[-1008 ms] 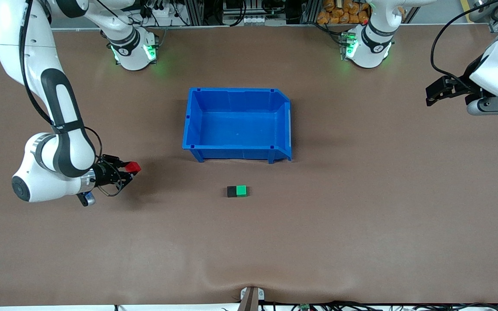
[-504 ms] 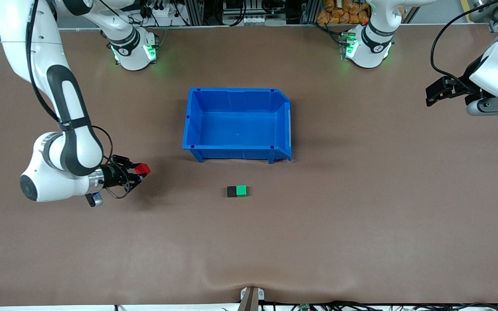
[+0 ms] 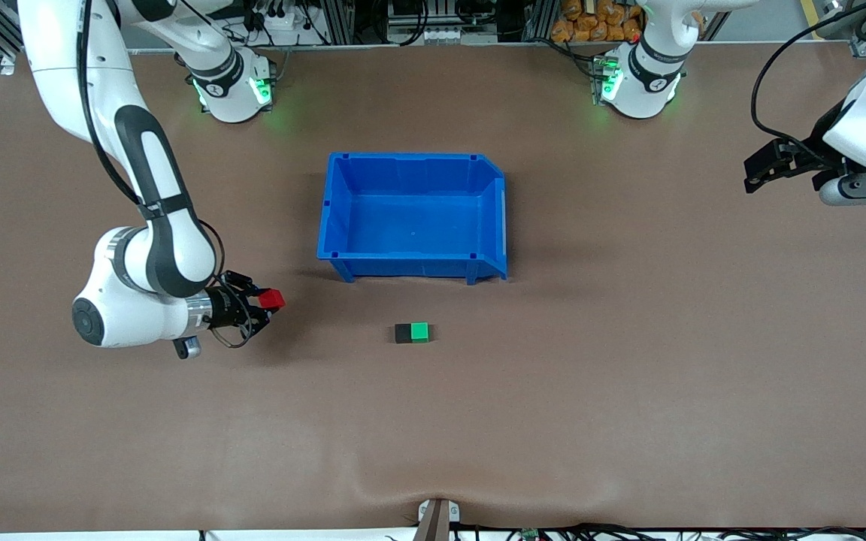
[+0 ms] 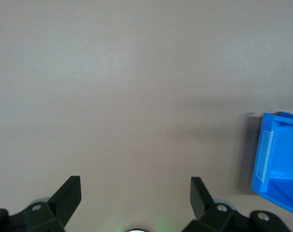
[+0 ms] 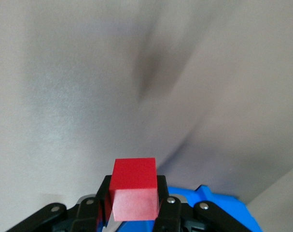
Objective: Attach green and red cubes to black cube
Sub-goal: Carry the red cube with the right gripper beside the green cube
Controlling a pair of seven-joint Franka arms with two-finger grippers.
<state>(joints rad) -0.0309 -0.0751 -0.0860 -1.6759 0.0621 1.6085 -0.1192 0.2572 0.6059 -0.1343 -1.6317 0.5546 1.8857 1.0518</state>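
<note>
The black cube and the green cube sit side by side, touching, on the brown table, nearer to the front camera than the blue bin. The green one is on the side toward the left arm's end. My right gripper is shut on the red cube, low over the table toward the right arm's end, apart from the pair. In the right wrist view the red cube fills the space between the right gripper's fingers. My left gripper waits open and empty at the left arm's end; its fingers stand wide over bare table.
An empty blue bin stands mid-table, farther from the front camera than the cube pair; its corner shows in the left wrist view. Both arm bases stand along the table's edge farthest from the front camera. Brown table stretches between the red cube and the pair.
The right arm has carried the red cube along the table toward the black and green pair. The left gripper has shifted only slightly and stays open.
</note>
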